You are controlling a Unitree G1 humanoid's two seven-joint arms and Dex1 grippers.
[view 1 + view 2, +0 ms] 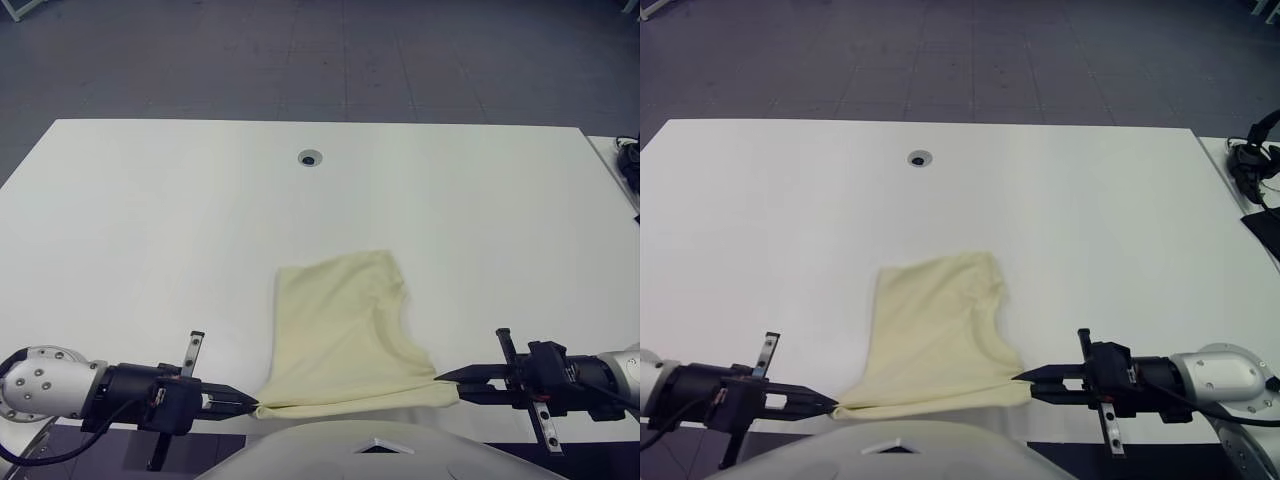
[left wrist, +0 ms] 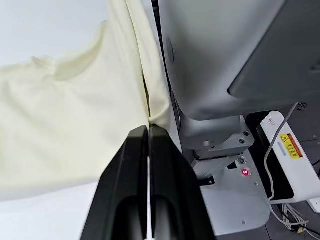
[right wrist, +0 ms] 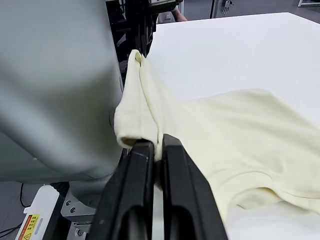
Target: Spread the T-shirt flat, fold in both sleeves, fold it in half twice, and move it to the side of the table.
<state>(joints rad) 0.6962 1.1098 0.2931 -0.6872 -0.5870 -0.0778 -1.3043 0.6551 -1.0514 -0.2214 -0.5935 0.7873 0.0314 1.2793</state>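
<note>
Fabric of the T-shirt looks light and limp, best held at its corners, where our left gripper and right gripper fingers clamp it.

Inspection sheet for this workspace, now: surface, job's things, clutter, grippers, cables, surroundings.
Surface: white table with a round hole toward its far edge.
Job's things: pale yellow T-shirt, partly folded, at the table's near edge, with its near edge stretched between both grippers.
Clutter: nothing seen.
Grippers: left gripper shut on the T-shirt's near left corner; right gripper shut on its near right corner.
Cables: dark cables beyond the table's right end; black cable under the left arm.
Surroundings: grey tiled floor.
</note>
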